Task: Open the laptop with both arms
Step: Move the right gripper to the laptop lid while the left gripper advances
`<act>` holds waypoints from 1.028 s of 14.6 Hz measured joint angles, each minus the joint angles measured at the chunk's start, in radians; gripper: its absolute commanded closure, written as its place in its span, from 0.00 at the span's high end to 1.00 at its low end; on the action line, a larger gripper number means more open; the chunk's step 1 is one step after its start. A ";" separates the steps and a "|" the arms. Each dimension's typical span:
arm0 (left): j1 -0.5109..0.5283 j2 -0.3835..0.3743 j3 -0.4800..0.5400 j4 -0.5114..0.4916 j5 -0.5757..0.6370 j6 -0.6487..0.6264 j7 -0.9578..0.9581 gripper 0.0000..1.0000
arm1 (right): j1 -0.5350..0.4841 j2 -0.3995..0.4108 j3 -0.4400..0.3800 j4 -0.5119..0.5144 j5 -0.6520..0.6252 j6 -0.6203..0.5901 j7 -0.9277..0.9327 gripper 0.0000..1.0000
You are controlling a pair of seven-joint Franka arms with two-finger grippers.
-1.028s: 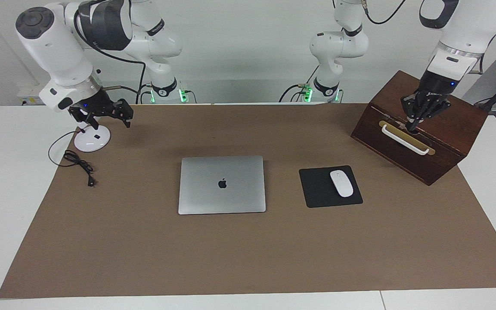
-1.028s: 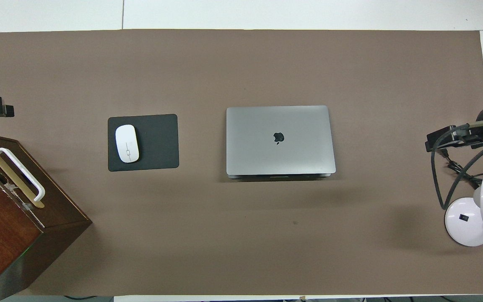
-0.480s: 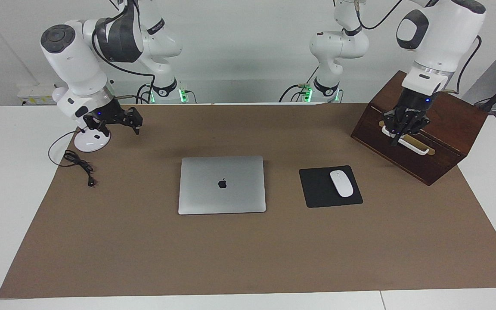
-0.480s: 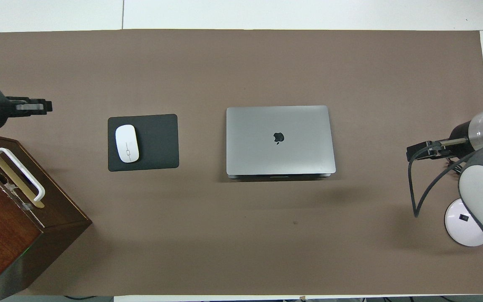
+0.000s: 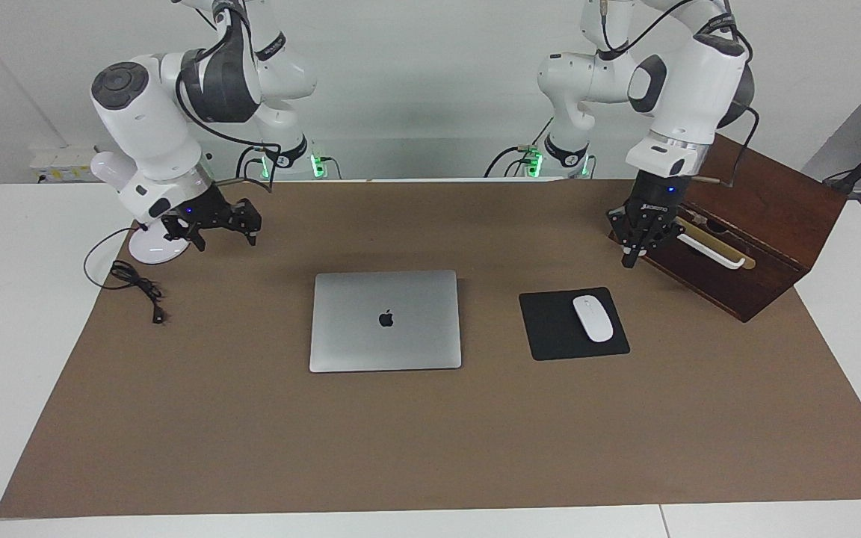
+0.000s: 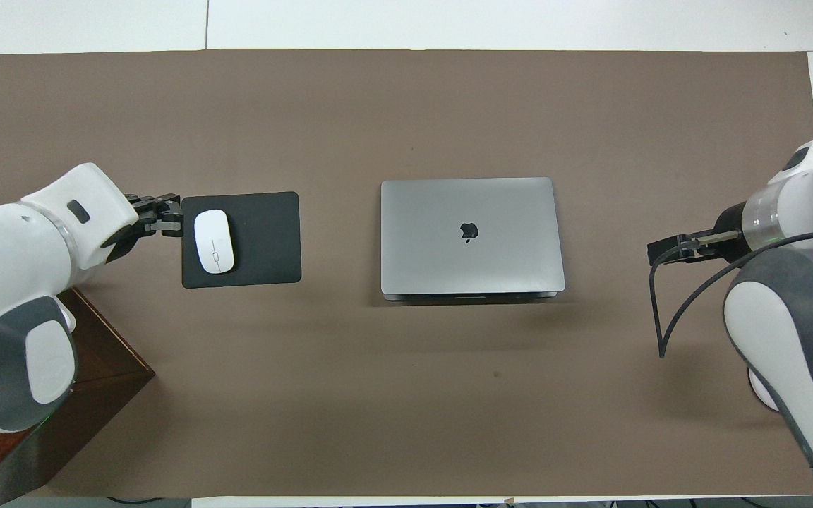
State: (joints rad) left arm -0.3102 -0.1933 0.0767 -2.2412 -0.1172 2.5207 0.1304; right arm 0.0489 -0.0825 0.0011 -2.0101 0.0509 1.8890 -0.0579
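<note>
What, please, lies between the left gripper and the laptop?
The mouse pad with the mouse on it lies between the left gripper and the laptop, as the facing view shows.

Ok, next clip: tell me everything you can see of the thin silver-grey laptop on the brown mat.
The thin silver-grey metal laptop lies flat and fully closed near the middle of the brown mat, lid up, with a dark apple logo at the lid's centre. Its corners are rounded. In the overhead view the edge nearer the robots shows the base under the lid, with a small notch at the middle. A black square mouse pad lies beside it, toward the left arm's end, apart from it. Nothing touches the laptop; neither gripper is over it.
</note>
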 measured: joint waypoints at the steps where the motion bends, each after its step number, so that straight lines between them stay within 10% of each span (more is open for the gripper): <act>1: -0.022 -0.010 0.000 -0.052 0.000 0.072 0.004 0.00 | 0.017 0.000 0.000 0.000 0.003 0.000 0.037 1.00; 7: -0.164 -0.066 -0.002 -0.383 0.000 0.445 0.005 0.00 | 0.086 0.000 0.002 0.000 0.146 0.002 0.377 1.00; 15: -0.346 -0.023 -0.001 -0.497 0.000 0.674 -0.061 0.00 | 0.128 0.001 0.002 -0.035 0.288 0.119 0.671 1.00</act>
State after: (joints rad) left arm -0.6562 -0.2163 0.0753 -2.7386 -0.1175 3.1951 0.0691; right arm 0.1768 -0.0810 0.0029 -2.0453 0.3393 2.0077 0.6127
